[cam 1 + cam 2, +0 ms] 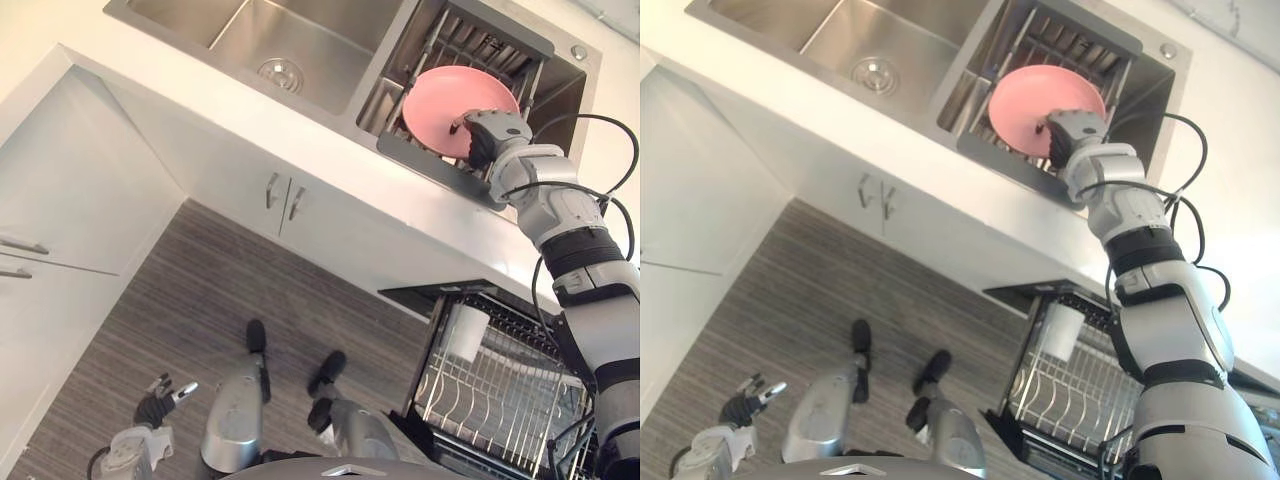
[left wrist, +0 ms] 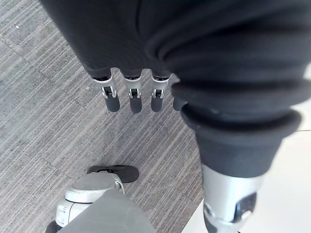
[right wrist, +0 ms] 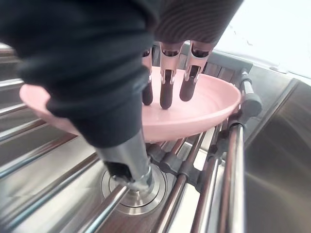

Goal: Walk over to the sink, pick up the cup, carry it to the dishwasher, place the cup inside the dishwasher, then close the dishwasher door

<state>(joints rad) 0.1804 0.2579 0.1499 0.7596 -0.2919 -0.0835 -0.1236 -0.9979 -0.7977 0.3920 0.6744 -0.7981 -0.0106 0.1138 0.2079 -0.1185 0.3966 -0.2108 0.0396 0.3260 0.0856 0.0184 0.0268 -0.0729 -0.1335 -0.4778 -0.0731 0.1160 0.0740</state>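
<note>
Fingers point(image 3: 165, 92) of R hand point(image 1: 487, 133) inside pink plate point(image 3: 214, 104), thumb under rim.

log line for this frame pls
right hand: closing on pink plate in sink rack | left hand: open, idle | dishwasher: open, white cup inside

We see a plain pink plate point(image 1: 450, 95) against the brushed silver steel of the sink point(image 1: 290, 45), which is set in a white bench point(image 1: 200, 85) above white cupboard doors point(image 1: 240, 185) with silver handles point(image 1: 272, 190). The floor point(image 1: 190, 300) is grey with fine darker stripes, and a white cup point(image 1: 466, 332) stands in a silver wire rack point(image 1: 500, 400). The right hand point(image 3: 166, 92) and the left hand point(image 2: 133, 99) both have silver fingers with dark tips under a black ribbed cover.
</note>
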